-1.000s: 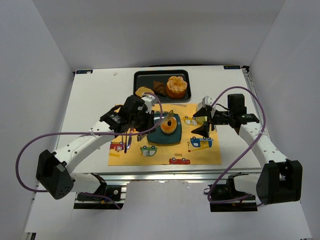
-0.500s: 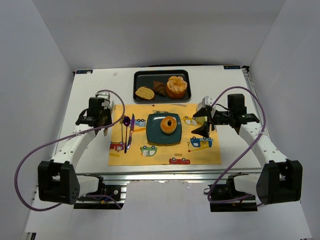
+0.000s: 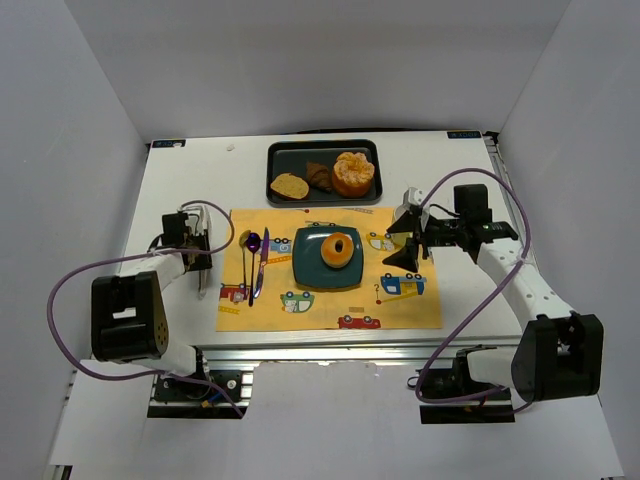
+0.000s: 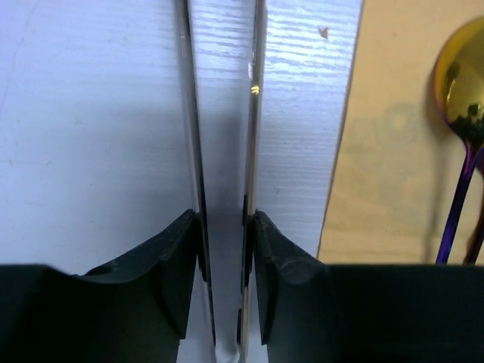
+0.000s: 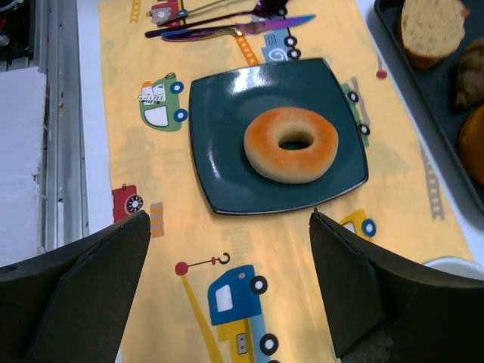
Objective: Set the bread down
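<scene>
The bread point(image 3: 337, 249), a small golden ring-shaped bun, lies on the dark teal square plate point(image 3: 305, 270) in the middle of the yellow placemat. It also shows in the right wrist view point(image 5: 291, 144), resting on the plate point(image 5: 219, 113). My left gripper point(image 3: 192, 250) is over the white table left of the mat, with its fingers point(image 4: 170, 265) pressed on the outer sides of metal tongs point(image 4: 257, 113). The tongs' blades stand slightly apart and hold nothing. My right gripper point(image 3: 400, 250) is open and empty, just right of the plate, above the mat point(image 5: 227, 215).
A black tray point(image 3: 280, 150) at the back holds a toast slice point(image 3: 289, 186), a dark pastry point(image 3: 319, 176) and a large orange ruffled pastry point(image 3: 352, 173). A purple spoon point(image 3: 252, 245) and knife point(image 3: 262, 262) lie on the placemat point(image 3: 400, 310) left of the plate.
My left arm has pulled back from the plate to the left side of the table with the tongs. The bread stays on the plate. The right arm has hardly moved.
</scene>
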